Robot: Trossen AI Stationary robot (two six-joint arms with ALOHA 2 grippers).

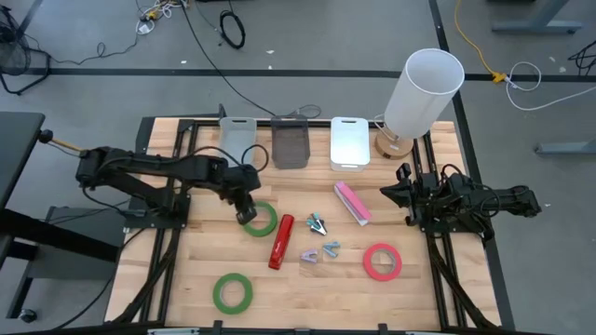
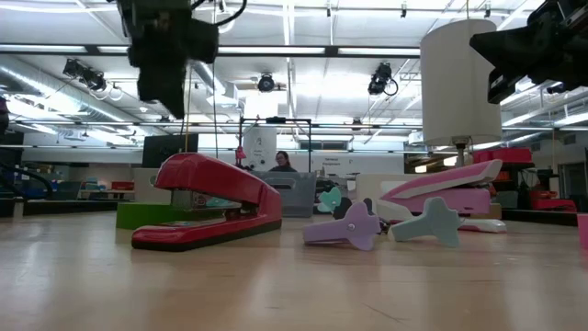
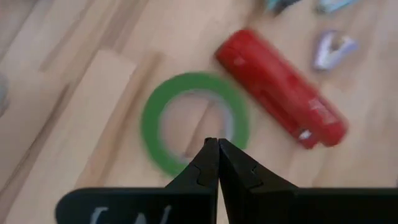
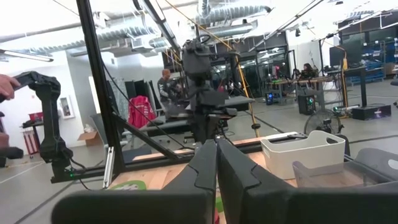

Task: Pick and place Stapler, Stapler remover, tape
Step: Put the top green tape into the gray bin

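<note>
While closed, left gripper overlaps green tape.

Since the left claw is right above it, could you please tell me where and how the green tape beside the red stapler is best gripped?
Grip the green tape across its band, one finger in the open centre and one outside, coming straight down, since it lies flat on the table. Choose the side away from the red stapler, which lies close beside it. The left claw is shut now and would need to open first.

Red stapler lies flat mid-bench; pink stapler angled beyond; small staple removers between; two green tapes, one red tape flat.
</note>
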